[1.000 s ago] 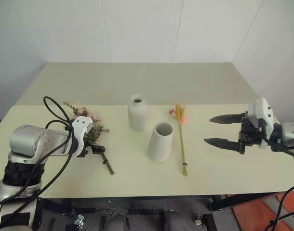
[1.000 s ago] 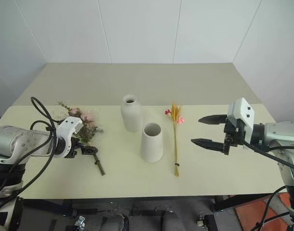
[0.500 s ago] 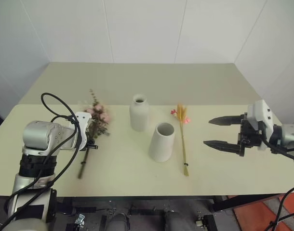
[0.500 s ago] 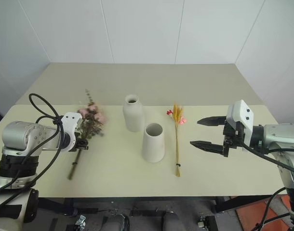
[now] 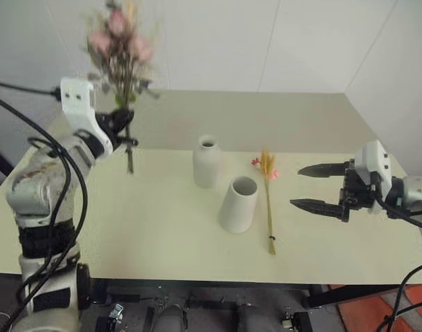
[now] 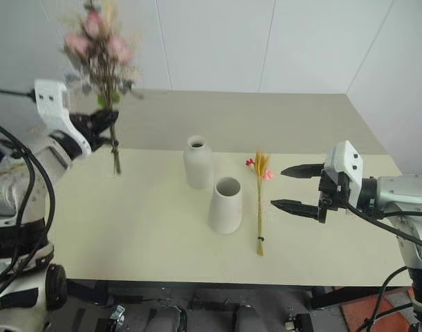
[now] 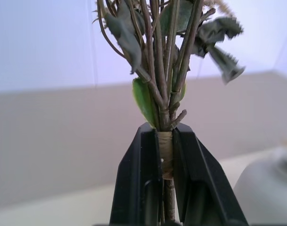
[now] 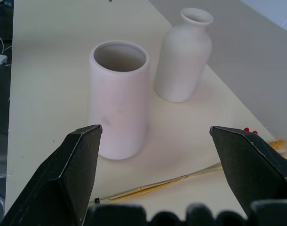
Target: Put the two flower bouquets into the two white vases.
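One rose bouquet (image 5: 120, 52) — upright in left end effector (image 5: 123, 119)

The rose bouquet (image 5: 120, 52) is blurred in the head views, its tallest sprigs cut off at the picture's 12 o'clock edge, so petals and leaves cannot be told apart. In the left wrist view the blooms lie beyond the edge, and the left tool (image 7: 166, 141) holds the taped stem between its fingers. The wheat bouquet (image 8: 190, 176) is partly hidden behind a finger of the right tool (image 8: 174, 174). The desk (image 5: 162, 235) runs out of frame at 3 o'clock.
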`<move>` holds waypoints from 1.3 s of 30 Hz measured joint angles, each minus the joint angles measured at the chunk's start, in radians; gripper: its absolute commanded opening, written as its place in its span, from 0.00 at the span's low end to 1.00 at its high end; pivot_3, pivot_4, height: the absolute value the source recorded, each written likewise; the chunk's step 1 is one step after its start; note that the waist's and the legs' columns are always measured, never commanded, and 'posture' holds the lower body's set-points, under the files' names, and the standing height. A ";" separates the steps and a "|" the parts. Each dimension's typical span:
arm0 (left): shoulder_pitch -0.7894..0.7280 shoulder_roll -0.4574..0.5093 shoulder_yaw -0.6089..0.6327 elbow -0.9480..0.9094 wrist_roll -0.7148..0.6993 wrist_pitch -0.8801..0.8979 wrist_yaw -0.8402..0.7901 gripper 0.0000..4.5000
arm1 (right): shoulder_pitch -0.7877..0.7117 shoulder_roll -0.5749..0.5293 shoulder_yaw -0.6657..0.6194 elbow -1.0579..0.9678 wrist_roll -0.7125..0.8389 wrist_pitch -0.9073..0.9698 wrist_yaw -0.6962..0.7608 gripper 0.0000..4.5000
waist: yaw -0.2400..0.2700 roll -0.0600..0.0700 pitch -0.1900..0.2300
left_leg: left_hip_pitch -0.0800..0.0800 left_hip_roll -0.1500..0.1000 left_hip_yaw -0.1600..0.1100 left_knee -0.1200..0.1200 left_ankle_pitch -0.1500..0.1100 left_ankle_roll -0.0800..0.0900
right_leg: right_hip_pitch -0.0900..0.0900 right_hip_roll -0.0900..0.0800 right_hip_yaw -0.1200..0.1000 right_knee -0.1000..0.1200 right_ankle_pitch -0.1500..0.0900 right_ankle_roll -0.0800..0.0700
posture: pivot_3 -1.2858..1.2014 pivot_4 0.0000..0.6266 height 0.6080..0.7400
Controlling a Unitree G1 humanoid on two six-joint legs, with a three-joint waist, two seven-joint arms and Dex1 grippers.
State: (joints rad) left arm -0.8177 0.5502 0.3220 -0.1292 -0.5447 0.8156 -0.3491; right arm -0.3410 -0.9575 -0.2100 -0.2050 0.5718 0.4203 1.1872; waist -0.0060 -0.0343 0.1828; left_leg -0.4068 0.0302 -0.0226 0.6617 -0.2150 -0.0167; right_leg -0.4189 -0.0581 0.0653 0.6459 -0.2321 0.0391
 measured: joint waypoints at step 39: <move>-0.178 -0.284 -0.192 0.573 0.133 -0.445 -0.289 0.46 | 0.154 0.031 -0.086 -0.141 0.039 0.024 -0.113 0.98 | -0.014 0.000 0.000 | -0.001 0.000 0.000 0.000 0.000 0.000 | -0.001 0.000 0.001 0.001 0.000 0.001 | 0.52 0.24 1.00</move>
State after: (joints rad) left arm -0.9957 0.2666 0.1296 0.4443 -0.4120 0.3704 -0.6378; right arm -0.1871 -0.9263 -0.2962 -0.3459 0.6113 0.4442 1.0738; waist -0.0195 -0.0346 0.1829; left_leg -0.4074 0.0299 -0.0225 0.6617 -0.2152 -0.0163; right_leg -0.4203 -0.0576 0.0666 0.6468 -0.2321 0.0403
